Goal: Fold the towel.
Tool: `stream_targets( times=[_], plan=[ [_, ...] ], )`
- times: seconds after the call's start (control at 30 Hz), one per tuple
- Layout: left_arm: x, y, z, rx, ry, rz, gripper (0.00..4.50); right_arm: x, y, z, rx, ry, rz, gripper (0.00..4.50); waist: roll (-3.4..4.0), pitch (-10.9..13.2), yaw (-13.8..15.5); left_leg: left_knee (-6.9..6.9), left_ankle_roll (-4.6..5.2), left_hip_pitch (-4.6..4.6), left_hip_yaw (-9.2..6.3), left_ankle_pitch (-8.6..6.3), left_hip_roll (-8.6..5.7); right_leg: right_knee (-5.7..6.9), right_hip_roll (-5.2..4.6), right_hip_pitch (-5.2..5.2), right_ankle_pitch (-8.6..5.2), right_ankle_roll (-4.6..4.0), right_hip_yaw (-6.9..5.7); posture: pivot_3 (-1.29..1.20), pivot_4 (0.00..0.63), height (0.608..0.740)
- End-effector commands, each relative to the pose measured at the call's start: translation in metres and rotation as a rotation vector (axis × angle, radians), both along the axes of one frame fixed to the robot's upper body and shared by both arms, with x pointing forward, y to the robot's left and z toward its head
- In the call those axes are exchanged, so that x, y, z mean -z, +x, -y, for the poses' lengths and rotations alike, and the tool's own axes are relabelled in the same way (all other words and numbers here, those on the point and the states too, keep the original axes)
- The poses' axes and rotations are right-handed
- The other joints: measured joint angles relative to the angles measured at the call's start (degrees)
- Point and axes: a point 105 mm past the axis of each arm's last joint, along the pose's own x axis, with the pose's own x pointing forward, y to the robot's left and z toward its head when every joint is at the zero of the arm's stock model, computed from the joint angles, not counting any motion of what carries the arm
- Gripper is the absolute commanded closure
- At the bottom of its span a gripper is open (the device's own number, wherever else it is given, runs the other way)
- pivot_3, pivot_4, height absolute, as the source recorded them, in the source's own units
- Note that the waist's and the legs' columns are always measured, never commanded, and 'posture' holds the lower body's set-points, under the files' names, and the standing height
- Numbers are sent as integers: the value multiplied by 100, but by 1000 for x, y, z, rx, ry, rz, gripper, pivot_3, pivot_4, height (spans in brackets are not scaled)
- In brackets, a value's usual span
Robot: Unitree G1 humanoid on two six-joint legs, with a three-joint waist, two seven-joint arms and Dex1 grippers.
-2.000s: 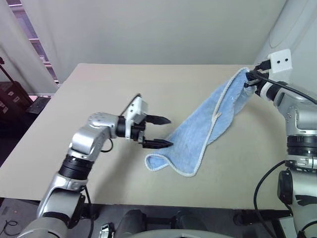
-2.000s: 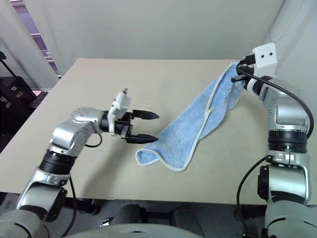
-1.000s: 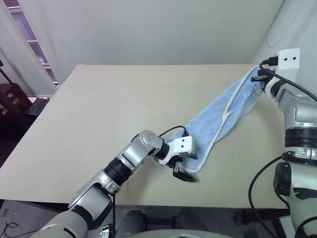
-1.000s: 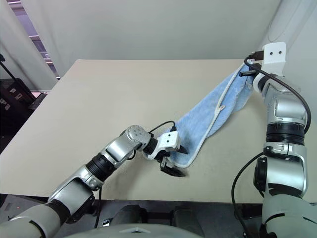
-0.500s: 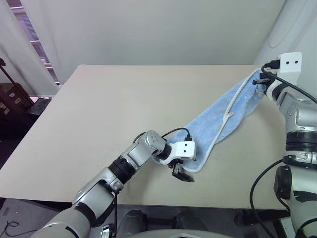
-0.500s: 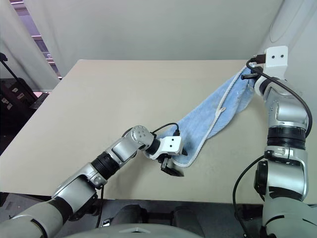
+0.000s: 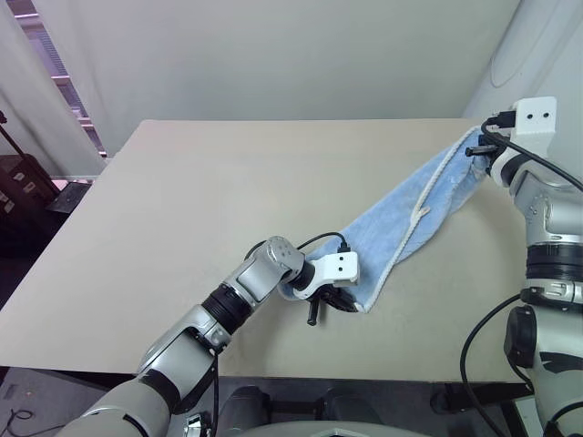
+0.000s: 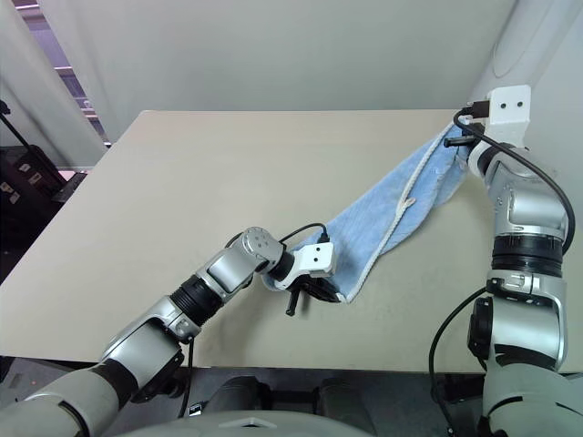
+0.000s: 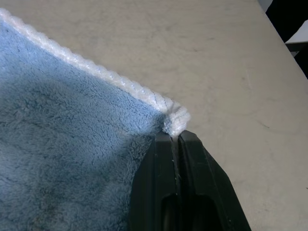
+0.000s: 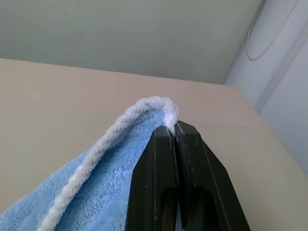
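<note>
Light blue terry-cloth towel [image 7: 401, 217] with a white, ropy stitched border, stretched as a long sagging band from near the bench's front edge up toward its far right corner. Pile soft and nubbly, border ribbed like cord; small white loop [image 7: 421, 211] dangling from one long edge about midway. Lower end resting on the bench, upper end lifted clear of it.

Left gripper [image 9: 174, 138], two black wedge-shaped fingers pressed together on the towel's lower corner, right where the white border bunches into a knob. Seen from the head, sits low at the front of the bench under a white boxy wrist housing, with the blue cloth running out behind it.

Right gripper [image 10: 174, 129], same smooth black fingers, clamped on the opposite corner, white border curling over the tips. Held up above the far right corner of the bench, well apart from the left gripper.

Bench [image 7: 182, 200] a plain beige slab, matte and faintly mottled, with square corners. Beyond it a pale wall and a light curtain [image 7: 46, 109] off the far left corner.
</note>
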Motion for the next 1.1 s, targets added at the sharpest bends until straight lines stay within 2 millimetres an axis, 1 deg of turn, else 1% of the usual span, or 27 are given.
stream_targets(
  times=[0.03, 0.1, 0.13, 0.2, 0.27, 0.33, 0.37, 0.4, 0.47, 0.53, 0.57, 0.67, 0.73, 0.83, 0.9, 0.93, 1.0, 1.03, 1.1],
  plan=[
    [-26, 5, -6, -31, -109, -100, 4475, -21, -4, 3, 13, -7, 78, 4500, 0, 0, -6, 0, 0, 0, 0, 0, 0, 1, 0, -1, 0, 0, 0, 0, 0, 740],
    [-49, 12, -10, -49, -204, -128, 4475, -21, -5, 6, 20, -6, 81, 4500, 0, 0, -5, 0, 0, -2, 0, 0, 0, 4, 1, -6, 0, 0, 0, 0, 0, 740],
    [-73, 26, -21, -99, -288, -128, 4475, -20, -7, 10, 34, -7, 83, 4500, 0, 0, -2, 0, 0, -3, 0, 0, 1, 5, 2, -7, 0, 0, 0, 0, 0, 740],
    [-115, 55, -49, -207, -421, -123, 4475, -19, -11, 18, 59, -9, 84, 4500, -7, 4, 2, 3, 0, -7, -1, 1, 1, 10, 2, -13, 0, 0, -1, 0, 0, 740],
    [-136, 73, -68, -279, -482, -111, 4475, -18, -14, 24, 77, -10, 85, 4500, -4, 3, -14, 11, 0, -11, -2, 1, 3, 16, 4, -18, 0, -1, -2, 0, 0, 740],
    [-165, 114, -112, -493, -547, -31, 4475, -18, -17, 31, 89, -34, 78, 4500, 0, 0, -20, 9, 0, -6, 3, 1, 1, 15, 4, -14, 0, 0, 2, 0, 0, 740],
    [-178, 131, -133, -600, -573, 14, 4475, -18, -17, 33, 91, -46, 73, 4500, -1, 1, -23, 7, 0, -6, 5, 0, 0, 12, 4, -15, 0, 1, 3, 0, 0, 740],
    [-188, 143, -151, -690, -591, 54, 4475, -18, -18, 35, 93, -58, 69, 4500, -2, 1, -30, 6, 0, -5, 5, 0, 0, 11, 4, -14, 0, 1, 3, 0, 0, 740],
    [-204, 161, -175, -833, -632, 107, 4475, -18, -17, 39, 98, -69, 70, 4500, -3, 2, -58, 5, 1, -8, 7, 0, 1, 10, 3, -19, 0, 2, 5, 0, 0, 740],
    [-213, 173, -191, -958, -646, 168, 4475, -18, -14, 43, 102, -68, 72, 4500, -8, 5, -57, 0, 3, -8, 7, -1, 0, 5, 0, -18, 0, 3, 3, 0, 0, 740],
    [-214, 177, -194, -993, -632, 205, 4475, -17, -12, 44, 102, -67, 71, 4500, -8, 5, -41, 1, 3, -10, 7, -1, -1, 2, -2, -17, 1, 6, 3, 0, 0, 740],
    [-211, 185, -193, -1053, -598, 272, 4475, -14, -2, 43, 92, -65, 73, 4500, -9, 6, 2, 3, 3, -13, 12, -1, -6, 1, -10, -19, 7, 16, 6, 0, 0, 740],
    [-209, 192, -190, -1112, -591, 304, 4475, -14, 7, 36, 68, -62, 87, 4500, -11, 7, 10, 5, 3, -14, 13, -1, -6, 1, -11, -19, 8, 18, 6, 0, 0, 740],
    [-212, 199, -185, -1182, -607, 361, 4475, -21, 20, 26, 42, -37, 139, 4500, -13, 8, 9, 7, 3, -17, 13, -1, -6, 2, -12, -21, 10, 19, 7, 0, 0, 740],
    [-212, 202, -180, -1202, -593, 408, 4475, -32, 26, 23, 55, -21, 189, 4500, -13, 8, 2, 5, 3, -18, 14, -1, -6, 2, -12, -24, 10, 19, 7, 0, 0, 740],
    [-214, 204, -180, -1218, -595, 448, 4475, -40, 28, 21, 61, -12, 231, 4500, -13, 8, -1, 3, 3, -19, 16, -1, -6, 2, -13, -27, 10, 19, 9, 0, 0, 740],
    [-219, 205, -181, -1245, -619, 489, 4475, -57, 30, 15, 58, -47, 312, 4500, -13, 8, -5, -3, 2, -19, 18, -1, -6, 2, -14, -30, 10, 19, 12, 0, 0, 740],
    [-220, 205, -182, -1241, -621, 506, 4475, -66, 30, 9, 24, -44, 362, 4500, -13, 8, -4, -5, 2, -20, 19, -1, -6, 2, -14, -32, 10, 19, 13, 0, 0, 740],
    [-220, 202, -183, -1197, -614, 551, 4475, -77, 26, -2, -52, -48, 446, 4500, -13, 8, -3, -10, 2, -20, 19, -1, -5, 1, -12, -33, 10, 20, 13, 0, 0, 740]
  ],
)
